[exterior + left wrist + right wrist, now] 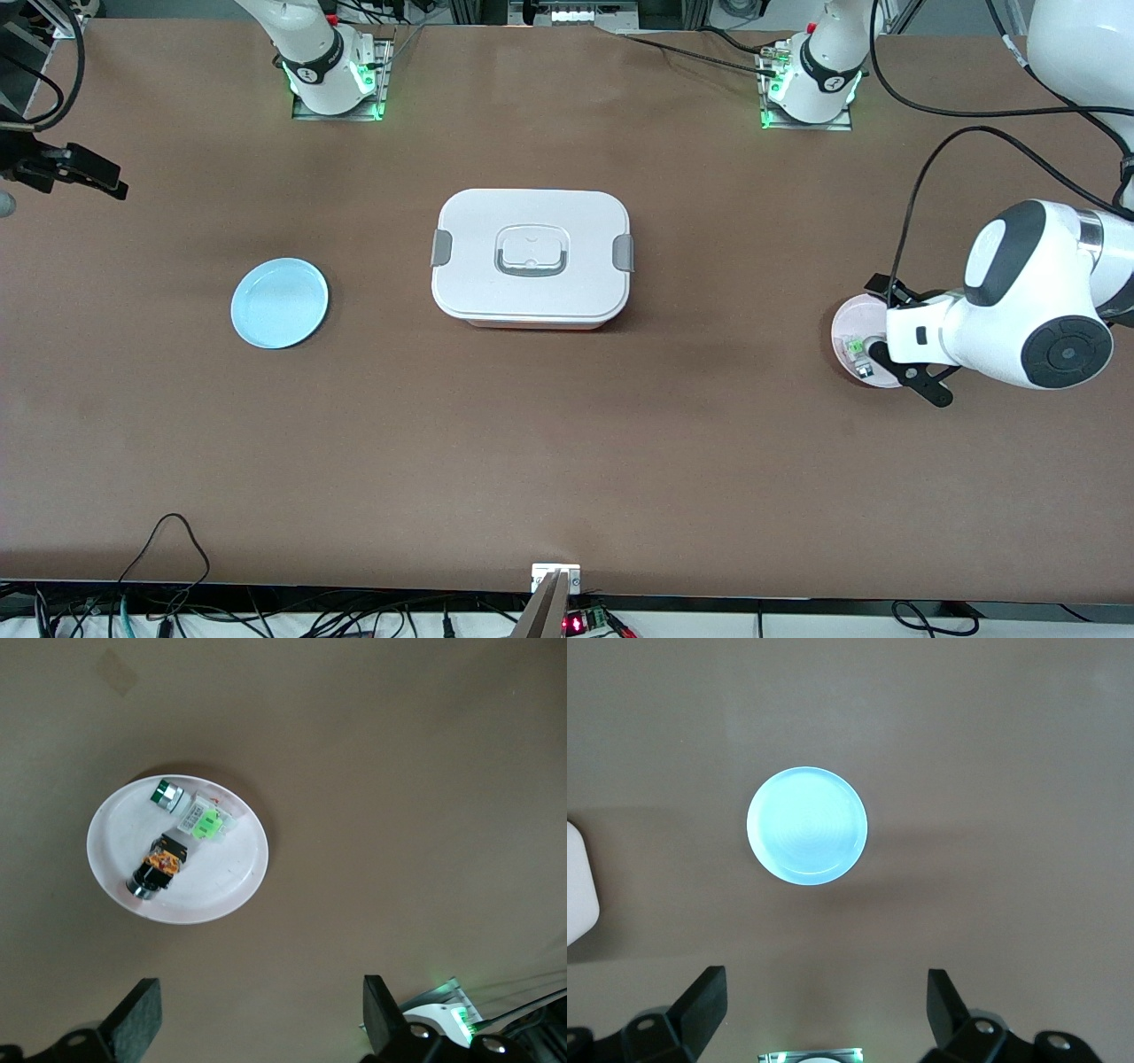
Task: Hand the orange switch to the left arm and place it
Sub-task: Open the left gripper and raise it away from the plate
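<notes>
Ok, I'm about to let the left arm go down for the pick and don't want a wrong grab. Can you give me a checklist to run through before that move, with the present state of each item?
1. Left pincer open: ok, fingers spread wide.
2. Left pincer over the pink plate: ok.
3. Orange switch on that plate, lying on its side: ok.
4. Switch apart from the green-and-clear component: ok, a narrow gap shows, so aim carefully.
5. Right pincer open and waiting above the blue plate: ok.
6. Box shut, mid-table between the two plates: ok, it blocks the straight path.
</notes>
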Motion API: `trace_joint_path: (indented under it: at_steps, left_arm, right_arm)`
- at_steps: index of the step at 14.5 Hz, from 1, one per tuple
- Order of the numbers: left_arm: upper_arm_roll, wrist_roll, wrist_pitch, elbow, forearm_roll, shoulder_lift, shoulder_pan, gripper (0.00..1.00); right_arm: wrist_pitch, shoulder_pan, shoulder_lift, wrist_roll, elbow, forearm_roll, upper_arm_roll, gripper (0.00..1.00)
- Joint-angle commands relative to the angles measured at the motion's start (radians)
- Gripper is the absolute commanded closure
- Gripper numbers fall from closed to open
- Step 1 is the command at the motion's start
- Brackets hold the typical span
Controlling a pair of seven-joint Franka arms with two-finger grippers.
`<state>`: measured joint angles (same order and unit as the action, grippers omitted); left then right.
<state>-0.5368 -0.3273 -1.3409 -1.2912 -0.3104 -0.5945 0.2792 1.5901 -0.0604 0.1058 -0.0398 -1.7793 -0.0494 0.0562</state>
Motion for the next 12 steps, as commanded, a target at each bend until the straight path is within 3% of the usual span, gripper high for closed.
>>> trace_joint_path:
  at_steps: [1, 3, 4, 7, 8, 12]
  left_arm:
    - [0.02, 0.071, 0.069, 0.067, 0.023, 0.054, -0.032, 0.0]
    - [0.07, 0.071, 0.024, 0.005, 0.063, 0.155, -0.044, 0.0]
    - [0.146, 0.071, -0.041, -0.041, 0.115, 0.22, -0.064, 0.0]
    - [0.516, 0.118, -0.136, -0.169, 0.276, 0.369, -0.303, 0.0]
    - [0.57, 0.172, -0.156, -0.222, 0.316, 0.416, -0.336, 0.0]
    - [0.587, 0.284, -0.277, -0.299, 0.321, 0.539, -0.341, 0.0]
  right_arm:
    - [-0.03, 0.002, 0.047, 0.046, -0.005, 0.01, -0.013, 0.0]
    - [-0.032, 0.002, 0.095, 0.028, -0.043, 0.002, -0.018, 0.0]
    - [-0.038, 0.002, 0.103, -0.01, -0.054, 0.002, -0.013, 0.0]
    - [-0.058, 0.002, 0.112, -0.006, -0.054, 0.008, -0.015, 0.0]
    - [-0.059, 0.004, 0.118, 0.018, -0.054, 0.008, -0.018, 0.0]
    - [-0.082, 0.002, 0.117, 0.034, -0.039, 0.006, -0.016, 0.0]
